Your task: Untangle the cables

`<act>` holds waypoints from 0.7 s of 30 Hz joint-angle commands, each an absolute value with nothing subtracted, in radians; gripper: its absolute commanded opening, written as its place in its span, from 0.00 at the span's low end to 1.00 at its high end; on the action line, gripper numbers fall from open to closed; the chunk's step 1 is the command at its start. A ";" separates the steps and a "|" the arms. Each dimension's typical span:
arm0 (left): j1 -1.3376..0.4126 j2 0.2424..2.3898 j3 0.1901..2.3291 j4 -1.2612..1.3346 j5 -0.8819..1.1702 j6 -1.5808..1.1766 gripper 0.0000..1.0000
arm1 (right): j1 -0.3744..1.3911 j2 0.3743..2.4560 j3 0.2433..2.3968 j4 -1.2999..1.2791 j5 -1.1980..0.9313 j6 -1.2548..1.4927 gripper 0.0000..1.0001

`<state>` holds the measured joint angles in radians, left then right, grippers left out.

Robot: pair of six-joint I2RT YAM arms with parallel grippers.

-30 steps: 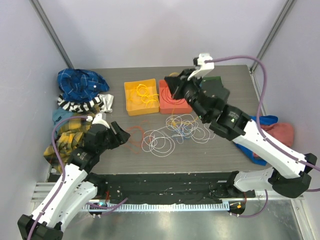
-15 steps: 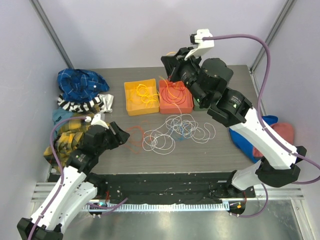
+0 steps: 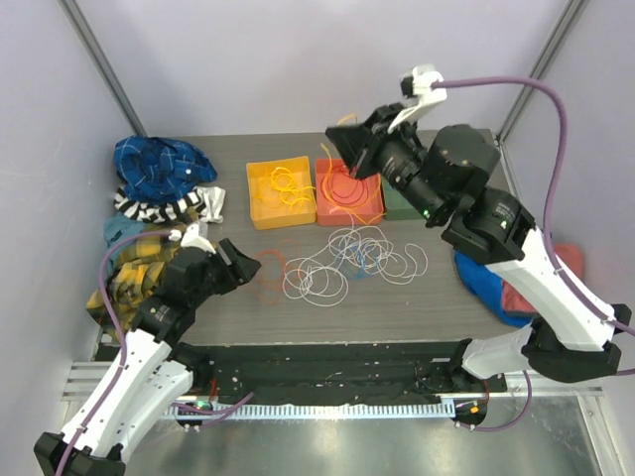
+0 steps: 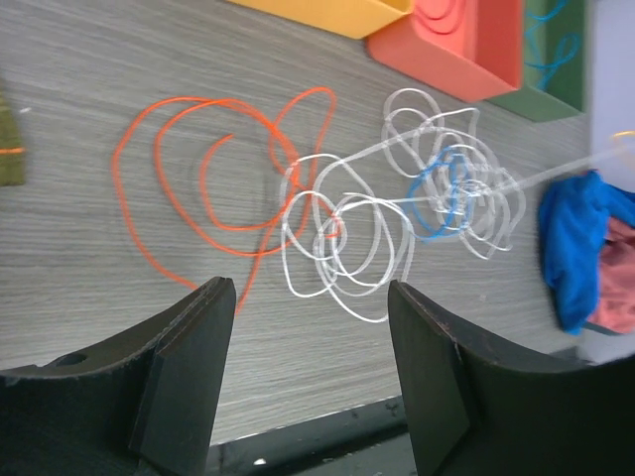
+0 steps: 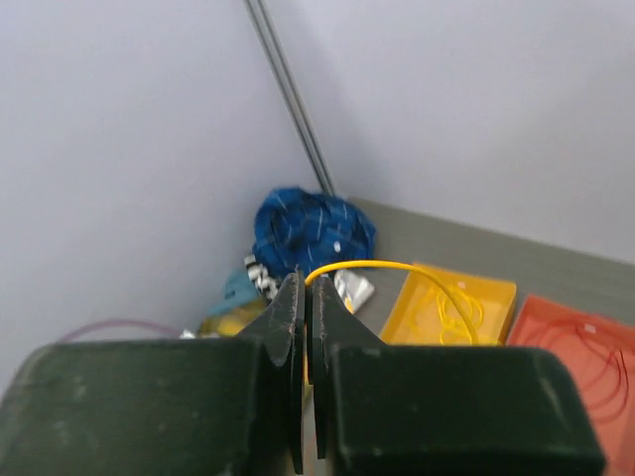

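Several cables are already sorted by colour into the yellow tray and orange tray at the far side. One yellow cable is pinched aloft by the right gripper. A white-and-blue tangle and orange loops at mid-table are left to separate, just beyond the spread, empty left gripper.

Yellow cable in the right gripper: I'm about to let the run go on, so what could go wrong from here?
1. The right gripper pinches the thin yellow cable at its fingertips only; it may slip and fall into the red tray that seems to lie below, not the yellow tray.
2. The open left gripper faces the orange cable, which crosses the white loops; pulling may drag them.
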<state>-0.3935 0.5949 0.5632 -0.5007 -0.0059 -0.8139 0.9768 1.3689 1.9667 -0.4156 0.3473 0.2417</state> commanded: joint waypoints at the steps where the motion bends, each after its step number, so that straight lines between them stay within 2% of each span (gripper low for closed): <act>1: -0.397 0.584 0.575 -0.338 0.095 -0.844 0.69 | 0.991 1.309 1.746 -0.449 0.313 0.311 0.01; 4: -0.400 0.604 0.548 -0.192 0.193 -0.897 0.73 | 1.005 1.267 1.640 -0.427 0.305 0.340 0.01; 8: -0.465 0.722 0.522 -0.026 0.229 -0.936 0.88 | 1.022 1.246 1.600 -0.426 0.311 0.350 0.01; 12: -0.735 0.827 0.546 -0.005 0.007 -0.835 0.93 | 1.028 1.229 1.591 -0.433 0.316 0.348 0.01; 13: -0.785 0.847 0.552 0.021 -0.050 -0.797 0.99 | 1.029 1.226 1.588 -0.431 0.316 0.348 0.01; 14: -0.870 0.885 0.552 0.034 -0.095 -0.781 1.00 | 1.029 1.220 1.585 -0.433 0.316 0.347 0.01; 17: -0.984 0.934 0.549 0.061 -0.219 -0.741 1.00 | 1.029 1.201 1.580 -0.428 0.318 0.342 0.01; 21: -1.034 1.023 0.522 0.087 -0.279 -0.749 1.00 | 1.029 1.183 1.604 -0.425 0.318 0.330 0.01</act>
<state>-0.9997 0.9676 0.5358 -0.0128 -0.1246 -0.7834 1.0248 1.2232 1.5761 -0.4763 0.3153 0.3393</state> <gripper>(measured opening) 0.996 0.036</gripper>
